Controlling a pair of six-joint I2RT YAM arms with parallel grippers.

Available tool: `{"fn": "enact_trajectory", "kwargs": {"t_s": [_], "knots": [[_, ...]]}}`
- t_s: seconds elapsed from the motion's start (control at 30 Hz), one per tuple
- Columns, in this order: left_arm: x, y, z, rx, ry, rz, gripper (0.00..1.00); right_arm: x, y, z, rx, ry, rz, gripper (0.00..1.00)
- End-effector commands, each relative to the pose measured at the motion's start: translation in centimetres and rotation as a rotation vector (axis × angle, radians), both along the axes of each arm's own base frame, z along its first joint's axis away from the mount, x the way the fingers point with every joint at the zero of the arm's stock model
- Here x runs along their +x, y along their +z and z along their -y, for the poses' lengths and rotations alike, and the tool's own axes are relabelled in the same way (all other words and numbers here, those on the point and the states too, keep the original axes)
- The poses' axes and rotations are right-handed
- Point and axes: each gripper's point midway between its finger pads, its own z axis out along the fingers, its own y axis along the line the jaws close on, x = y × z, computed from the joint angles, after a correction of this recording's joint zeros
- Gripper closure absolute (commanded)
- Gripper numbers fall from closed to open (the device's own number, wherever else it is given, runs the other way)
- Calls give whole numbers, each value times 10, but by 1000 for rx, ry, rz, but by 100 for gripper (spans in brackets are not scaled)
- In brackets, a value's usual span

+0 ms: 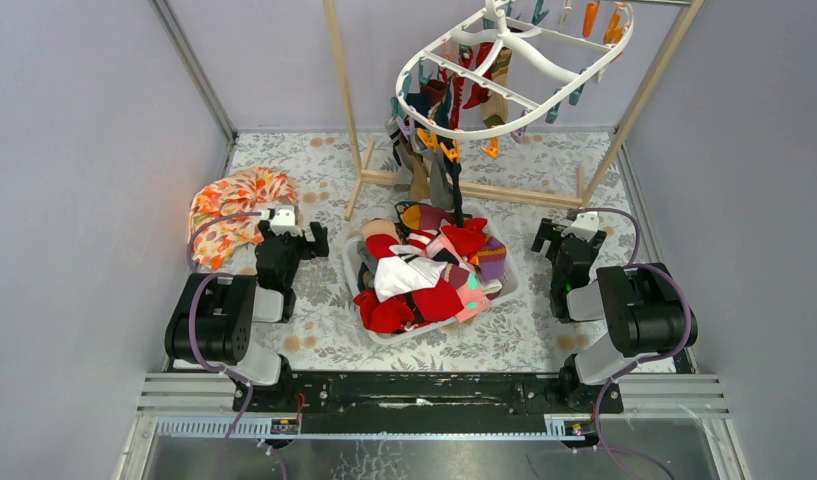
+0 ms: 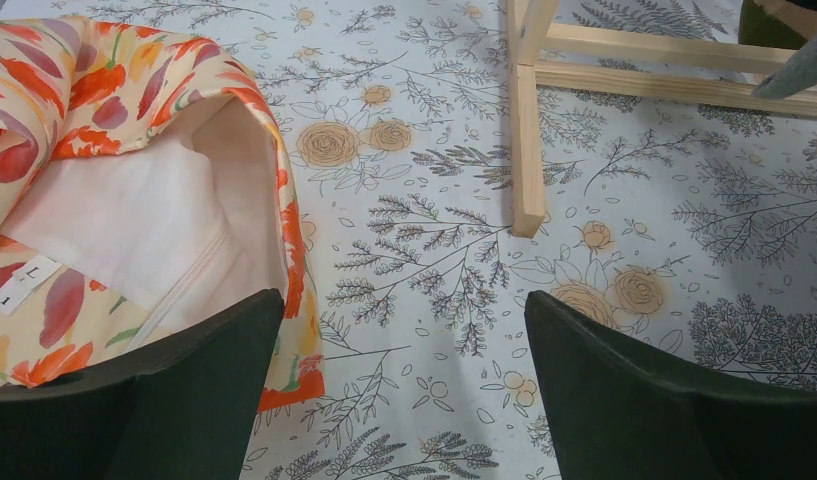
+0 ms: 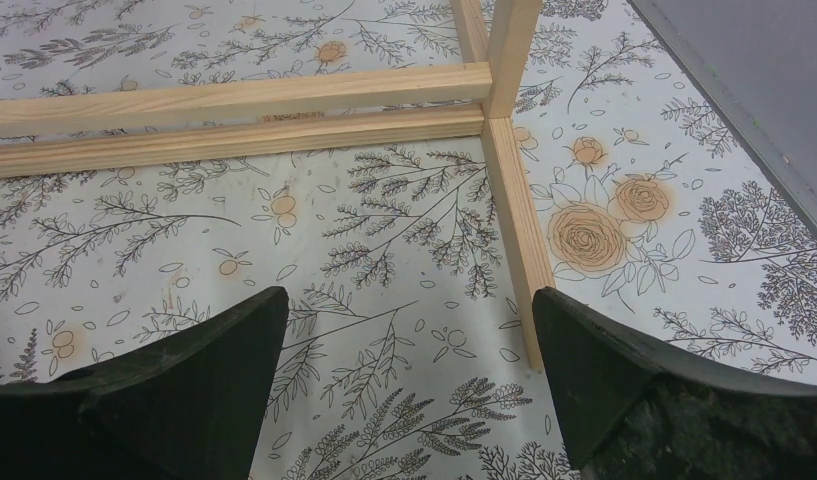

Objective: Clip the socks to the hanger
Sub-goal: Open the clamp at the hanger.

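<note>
the black two-finger left gripper (image 1: 292, 238) and right gripper (image 1: 567, 238), spread wide and empty, flanked a heap of mixed-colour fabric socks (image 1: 424, 275) in a pale tub (image 1: 511, 285). the white oval plastic hanger (image 1: 514, 60) hung behind. best approach, likely: pinch one top sock's cuff alone.

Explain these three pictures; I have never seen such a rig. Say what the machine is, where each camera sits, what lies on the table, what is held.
Two robot arms are bolted at the near edge of the flowered table. The wide picture looks down from above and behind them; the other two come from a camera on each wrist, the dark shapes below being its own fingers. The left gripper and right gripper are open, holding nothing. On it stands a tub heaped with socks, an orange floral cloth to its left. Behind, a white hanger with clips hangs in a wooden frame, some socks on it.
</note>
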Motion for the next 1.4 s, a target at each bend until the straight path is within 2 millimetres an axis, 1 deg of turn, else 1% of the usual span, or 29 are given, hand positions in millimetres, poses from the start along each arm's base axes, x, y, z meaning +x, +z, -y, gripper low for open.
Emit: {"fn": "enact_trajectory", "kwargs": {"t_s": [0.0, 0.27, 0.3, 0.33, 0.37, 0.4, 0.43, 0.47, 0.5, 0.53, 0.57, 0.6, 0.63, 0.67, 0.7, 0.73, 0.77, 0.83, 0.87, 0.9, 0.93, 0.97, 1.0, 1.03, 1.07, 1.17, 1.2, 1.27, 1.37], "knots": [[7, 15, -3, 25, 15, 61, 1, 6, 14, -1, 12, 3, 47, 0], [8, 16, -3, 25, 15, 63, 1, 8, 11, 2, 36, 3, 26, 0], [7, 16, -3, 25, 12, 64, 1, 8, 16, 4, 33, -5, 49, 0], [7, 17, -2, 19, 7, 67, 1, 6, 22, 10, 27, -43, 59, 0], [7, 17, -3, 11, 2, 54, 1, 4, 24, 16, 32, -86, 27, 0], [10, 23, -7, -4, 5, 44, 1, 4, 26, 20, 40, -123, -24, 0], [12, 26, -12, -21, 18, 15, 1, 8, 36, 22, 63, -150, -59, 0], [19, 41, -15, -28, 18, 3, 1, 12, 46, 16, 96, -137, -84, 0], [23, 52, -14, -16, 0, -21, 1, 18, 58, 5, 135, -84, -85, 0], [26, 59, -11, -2, -27, -54, 1, 23, 72, -14, 205, 3, -50, 0], [27, 72, -8, 2, -46, -72, 1, 27, 90, -30, 301, 62, 23, 0], [27, 82, -5, -7, -66, -102, 1, 28, 108, -44, 432, 100, 98, 0], [26, 91, -1, -20, -86, -129, 1, 25, 119, -52, 490, 125, 111, 0], [25, 102, 3, -30, -109, -146, 1, 23, 132, -55, 526, 125, 113, 0], [22, 112, 8, -41, -136, -164, 1, 20, 139, -56, 586, 107, 134, 0], [19, 122, 12, -51, -161, -173, 1, 19, 147, -61, 625, 134, 164, 0], [16, 132, 16, -59, -181, -179, 1, 16, 157, -74, 643, 219, 195, 0], [7, 146, 25, -66, -237, -213, 1, 11, 188, -106, 650, 445, 254, 1], [1, 152, 28, -69, -261, -230, 1, 8, 200, -123, 667, 554, 253, 4], [-3, 158, 31, -69, -281, -240, 1, 6, 210, -139, 686, 656, 243, 12], [-8, 164, 35, -71, -306, -253, 1, 0, 220, -157, 702, 781, 232, 21], [-13, 168, 39, -69, -328, -264, 1, -6, 232, -172, 725, 906, 238, 28], [-16, 171, 40, -71, -335, -274, 1, -13, 243, -184, 758, 1012, 244, 32], [-20, 173, 41, -61, -355, -281, 1, -17, 255, -193, 795, 1097, 261, 33], [-26, 174, 44, -56, -377, -300, 1, -22, 267, -198, 827, 1167, 280, 31], [-38, 178, 51, -61, -425, -321, 1, -33, 297, -209, 927, 1359, 320, 11], [-43, 179, 54, -66, -444, -328, 1, -35, 306, -209, 959, 1407, 336, 9], [-51, 180, 59, -70, -484, -335, 1, -30, 315, -213, 985, 1448, 331, 8], [-65, 184, 69, -64, -563, -325, 1, -32, 325, -221, 954, 1501, 334, 9]]}}
